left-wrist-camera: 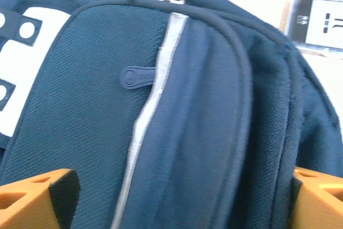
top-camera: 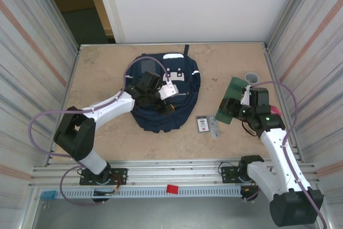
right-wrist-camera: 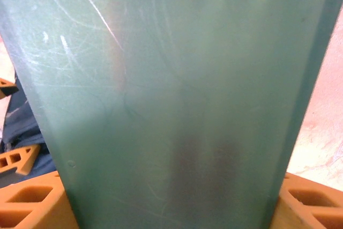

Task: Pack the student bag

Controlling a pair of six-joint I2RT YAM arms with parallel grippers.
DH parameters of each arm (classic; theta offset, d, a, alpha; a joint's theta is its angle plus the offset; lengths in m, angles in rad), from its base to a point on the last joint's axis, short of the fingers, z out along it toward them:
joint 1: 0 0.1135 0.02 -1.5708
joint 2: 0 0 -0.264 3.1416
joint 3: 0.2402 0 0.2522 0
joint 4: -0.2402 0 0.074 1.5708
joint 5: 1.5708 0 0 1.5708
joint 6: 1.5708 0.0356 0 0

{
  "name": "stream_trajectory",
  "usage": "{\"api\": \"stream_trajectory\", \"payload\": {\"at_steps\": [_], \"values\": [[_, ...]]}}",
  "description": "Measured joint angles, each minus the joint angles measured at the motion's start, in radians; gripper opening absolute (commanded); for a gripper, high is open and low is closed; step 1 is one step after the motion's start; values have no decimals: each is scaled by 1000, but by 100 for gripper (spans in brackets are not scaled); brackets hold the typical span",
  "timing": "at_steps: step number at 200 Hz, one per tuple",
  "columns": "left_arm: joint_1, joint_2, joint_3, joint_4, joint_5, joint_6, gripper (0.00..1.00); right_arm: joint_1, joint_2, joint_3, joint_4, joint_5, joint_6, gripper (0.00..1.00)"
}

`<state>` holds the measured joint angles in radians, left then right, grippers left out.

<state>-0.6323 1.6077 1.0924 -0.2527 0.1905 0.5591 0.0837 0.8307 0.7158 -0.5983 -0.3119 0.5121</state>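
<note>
The student bag (top-camera: 185, 103), navy blue with white patches, lies flat in the middle of the table. My left gripper (top-camera: 162, 105) hovers low over its front, open. The left wrist view has its orange fingers (left-wrist-camera: 51, 194) set wide apart, with a pale stripe and a zipper pull (left-wrist-camera: 136, 77) on the bag's fabric (left-wrist-camera: 203, 132) between them. My right gripper (top-camera: 240, 110) is to the right of the bag, shut on a flat translucent green plastic case (top-camera: 231, 96). In the right wrist view the case (right-wrist-camera: 171, 79) stands between the orange fingers (right-wrist-camera: 37, 199).
A black-and-white card packet (top-camera: 202, 124) and a small clear item (top-camera: 214, 128) lie on the table between the bag and the right arm. A grey cup (top-camera: 252, 78) stands behind the right gripper, with something pink (top-camera: 276, 111) beside that arm. Metal walls close both sides.
</note>
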Motion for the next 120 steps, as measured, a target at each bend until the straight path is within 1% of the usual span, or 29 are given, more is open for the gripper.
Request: {"api": "stream_trajectory", "payload": {"at_steps": [20,30,40,54,63,67,73,79,83,90,112,120], "values": [[0,3,0,19,-26,-18,76,0,-2,0,0,0,0,53],[4,3,0,30,-26,-32,73,0,-3,0,-1,0,0,53],[10,2,0,41,-22,-44,74,0,-6,0,-1,1,0,53],[20,2,0,56,-14,-51,80,0,-8,0,0,1,0,53],[25,2,0,61,-12,-55,80,0,-8,0,-1,1,0,53],[28,2,0,63,-10,-54,79,0,-8,0,-1,1,0,53],[30,2,0,64,-6,-53,71,0,-8,0,0,0,0,53],[31,2,0,63,1,-47,59,0,-8,0,0,0,0,53],[31,3,0,61,10,-43,49,0,-8,0,0,0,0,53],[31,3,0,56,24,-36,38,0,-8,0,0,0,0,53],[27,3,0,35,79,-26,13,0,-8,-2,2,-4,0,52],[26,2,0,29,91,-27,6,0,-8,-2,3,-5,1,52]]}}
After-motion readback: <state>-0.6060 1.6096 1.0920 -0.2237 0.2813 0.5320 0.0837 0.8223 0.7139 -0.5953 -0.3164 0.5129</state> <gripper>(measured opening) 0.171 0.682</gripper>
